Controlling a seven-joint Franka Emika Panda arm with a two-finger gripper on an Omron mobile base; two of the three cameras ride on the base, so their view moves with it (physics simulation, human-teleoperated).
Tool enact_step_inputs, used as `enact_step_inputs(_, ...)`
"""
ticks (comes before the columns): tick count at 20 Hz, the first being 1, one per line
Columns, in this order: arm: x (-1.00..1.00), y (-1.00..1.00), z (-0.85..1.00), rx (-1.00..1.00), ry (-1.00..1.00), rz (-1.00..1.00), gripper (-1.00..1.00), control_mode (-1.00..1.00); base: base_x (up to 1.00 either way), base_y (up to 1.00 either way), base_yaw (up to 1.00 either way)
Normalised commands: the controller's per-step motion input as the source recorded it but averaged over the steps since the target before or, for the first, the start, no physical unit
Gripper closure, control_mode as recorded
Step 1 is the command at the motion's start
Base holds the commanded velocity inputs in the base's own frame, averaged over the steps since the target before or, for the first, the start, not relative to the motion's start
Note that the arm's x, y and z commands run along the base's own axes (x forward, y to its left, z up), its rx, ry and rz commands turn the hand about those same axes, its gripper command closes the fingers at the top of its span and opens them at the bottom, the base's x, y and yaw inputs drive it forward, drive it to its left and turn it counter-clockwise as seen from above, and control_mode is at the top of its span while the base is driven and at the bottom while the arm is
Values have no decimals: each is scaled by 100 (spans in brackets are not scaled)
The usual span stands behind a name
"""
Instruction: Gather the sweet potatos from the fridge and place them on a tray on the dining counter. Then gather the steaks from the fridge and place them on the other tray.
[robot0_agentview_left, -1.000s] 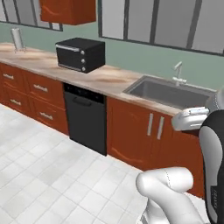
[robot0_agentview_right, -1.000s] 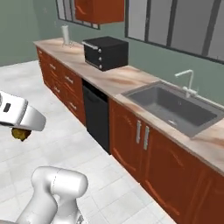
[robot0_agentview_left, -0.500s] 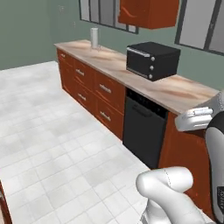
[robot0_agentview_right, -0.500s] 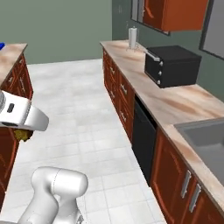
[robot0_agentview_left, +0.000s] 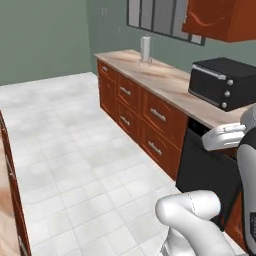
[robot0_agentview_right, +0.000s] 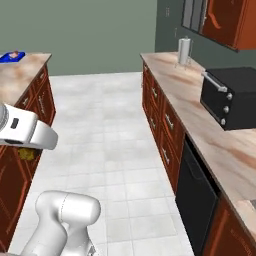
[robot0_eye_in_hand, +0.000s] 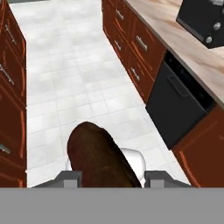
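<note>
Gripper (robot0_eye_in_hand: 106, 177) in the hand view is closed on a sweet potato (robot0_eye_in_hand: 99, 159), a dark brown-red oblong lump standing up between the two finger tips and hiding much of the floor below; beyond it lie white floor tiles (robot0_eye_in_hand: 74, 74), a black dishwasher (robot0_eye_in_hand: 177, 109) and the wall counter (robot0_eye_in_hand: 183, 48) with its drawers; so the step in hand looks like the carry from fridge to tray, with the load held mid-air over the floor.

Left base view: the arm (robot0_agentview_left: 227, 137) rises at the lower right; ahead run the wall counter (robot0_agentview_left: 165, 80), a black toaster oven (robot0_agentview_left: 220, 82) and a paper towel roll (robot0_agentview_left: 145, 49); a sliver of the dining counter (robot0_agentview_left: 6, 220) shows at the left edge; nothing here tells what the hand carries.

Right base view: the hand (robot0_agentview_right: 27, 132) sits at the left with a small brownish lump, likely the sweet potato (robot0_agentview_right: 26, 152), under it; the dining counter (robot0_agentview_right: 20, 75) runs up the left side, and far along it lies the blue tray (robot0_agentview_right: 11, 56) with something small and reddish on it; this view alone gives the goal side.

Next, by my reckoning, the base must bring the dining counter within reach, then find the blue tray, since that one is the likely goal; the potato may roll when set down.
</note>
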Motion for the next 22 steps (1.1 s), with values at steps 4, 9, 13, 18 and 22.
enact_step_inputs(4, 0, 0, 0, 0, 0, 0, 100, 100, 100, 44, 22)
enact_step_inputs(9, 0, 0, 0, 0, 0, 0, 100, 100, 100, 60, 25)
enact_step_inputs(13, 0, 0, 0, 0, 0, 0, 100, 100, 100, 35, 26)
enact_step_inputs(18, 0, 0, 0, 0, 0, 0, 100, 100, 100, 0, 17)
enact_step_inputs(22, 0, 0, 0, 0, 0, 0, 100, 100, 100, 0, 17)
